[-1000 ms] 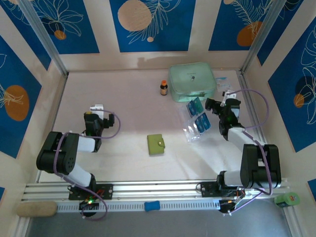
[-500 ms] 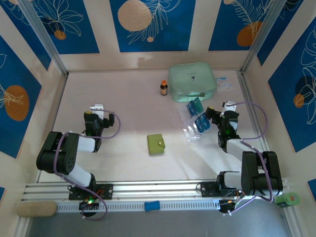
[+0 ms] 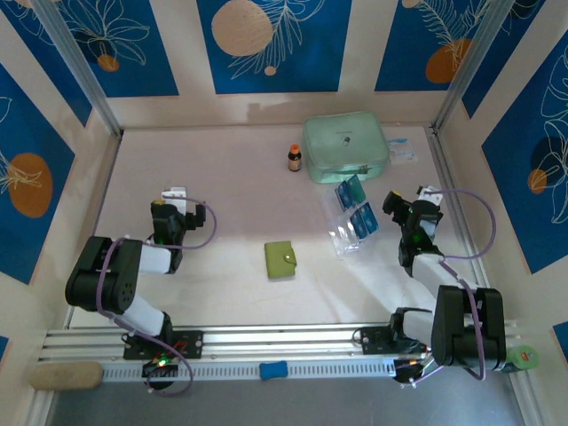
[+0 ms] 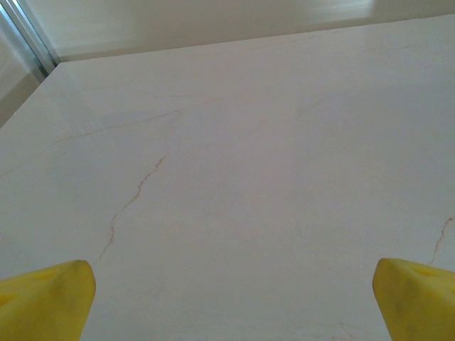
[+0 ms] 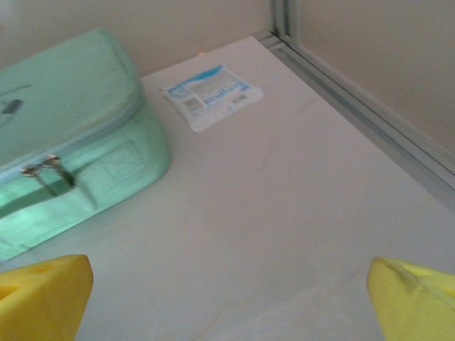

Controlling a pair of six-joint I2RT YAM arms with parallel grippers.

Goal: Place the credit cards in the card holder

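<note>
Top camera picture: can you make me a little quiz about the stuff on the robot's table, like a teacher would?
1. True or false: the card holder is folded shut.
2. Pick one. The credit cards lie: A) inside the card holder, B) on the clear tray, C) on the bare table.
3. Fill in: just left of the mint-green zip case stands a small brown ____.

Key: 1 true. 2 B. 3 bottle.
</note>
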